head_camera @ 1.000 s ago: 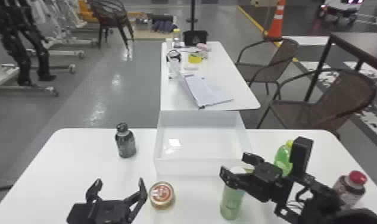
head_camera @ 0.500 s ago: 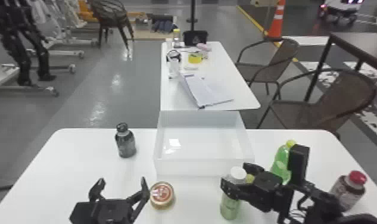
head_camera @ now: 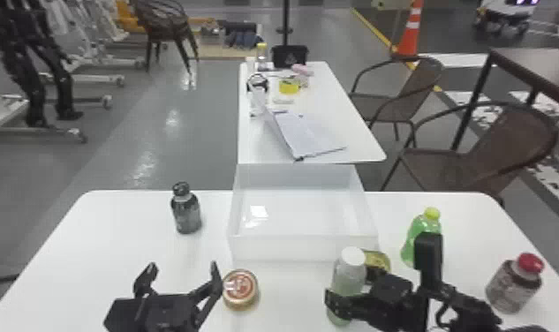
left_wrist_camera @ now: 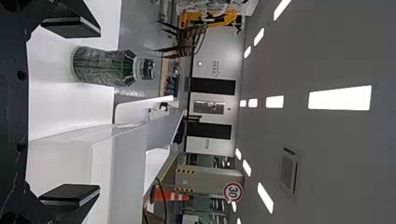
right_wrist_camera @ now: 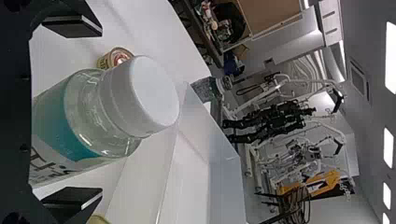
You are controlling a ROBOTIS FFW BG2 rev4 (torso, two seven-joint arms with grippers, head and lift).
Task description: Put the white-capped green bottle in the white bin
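My right gripper [head_camera: 351, 287] is low around the white-capped bottle [head_camera: 345, 282] of pale green liquid, one finger in front of it. The bottle stands upright on the table, just on the near side of the white bin [head_camera: 302, 248]. In the right wrist view the right gripper [right_wrist_camera: 95, 114] is open, and the bottle's white cap [right_wrist_camera: 154, 93] and teal label lie between its spread fingers, with a gap at the upper finger. My left gripper [head_camera: 182, 266] waits open at the near left; in the left wrist view the left gripper [left_wrist_camera: 95, 112] holds nothing.
A gold-rimmed tin [head_camera: 240, 289] sits beside the left gripper. The dark bottle [head_camera: 186, 211] stands left of the bin. A yellowish can [head_camera: 377, 261] is right behind the bottle. Farther right stand a yellow-capped green bottle [head_camera: 424, 227] and a red-capped bottle [head_camera: 514, 284].
The right gripper has come down and closer to the robot, from the height of the bottle's cap to its body, so the cap now shows above the fingers. The left gripper has barely shifted.
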